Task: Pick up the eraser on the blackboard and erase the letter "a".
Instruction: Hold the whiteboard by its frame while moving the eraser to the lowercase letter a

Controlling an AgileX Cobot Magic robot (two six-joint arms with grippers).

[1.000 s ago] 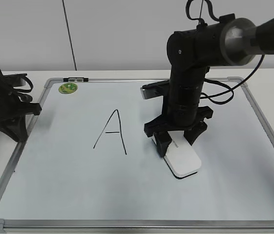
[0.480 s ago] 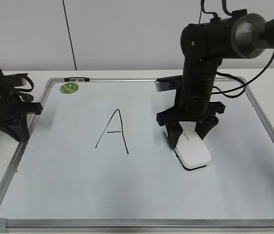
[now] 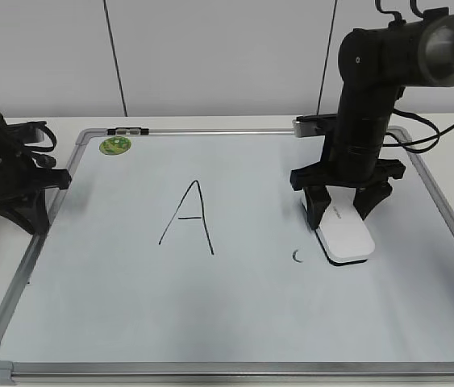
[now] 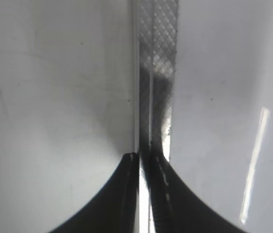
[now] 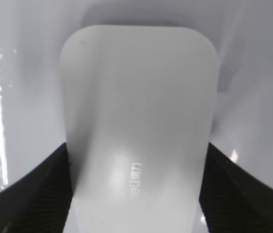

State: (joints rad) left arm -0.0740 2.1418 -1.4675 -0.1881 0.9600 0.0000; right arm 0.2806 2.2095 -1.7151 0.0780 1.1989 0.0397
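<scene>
Tabletop (image 3: 444, 129): pale, flat, w/ plain light wall behind and a dark vertical seam in it; blackboard (image 3: 235, 314): large white board, grey metal frame, grey corner caps, lying flat, fills most of exterior view; round green sticker (image 3: 114, 146) at far-left corner; tall black capital "A" (image 3: 187, 218) left of centre; letter "a" (image 3: 297, 256): only a small curved black fragment shows, just left of eraser's near end, rest not visible; eraser (image 3: 343, 234): white rounded block, flat on board at right-centre, dark underside edge showing, long axis running from far end under the tool toward near-right, near end free; grey lettering on top in right wrist view, too blurred to read; right tool (image 3: 347, 211): pointing straight down, fingers clenched on eraser's far end, one each side; left tool (image 4: 144, 162): at board's left frame edge, fingers closed on it w/ the thin frame strip between; left wrist view otherwise blurred, shows frame strip only; right arm cut off at pic edge.
</scene>
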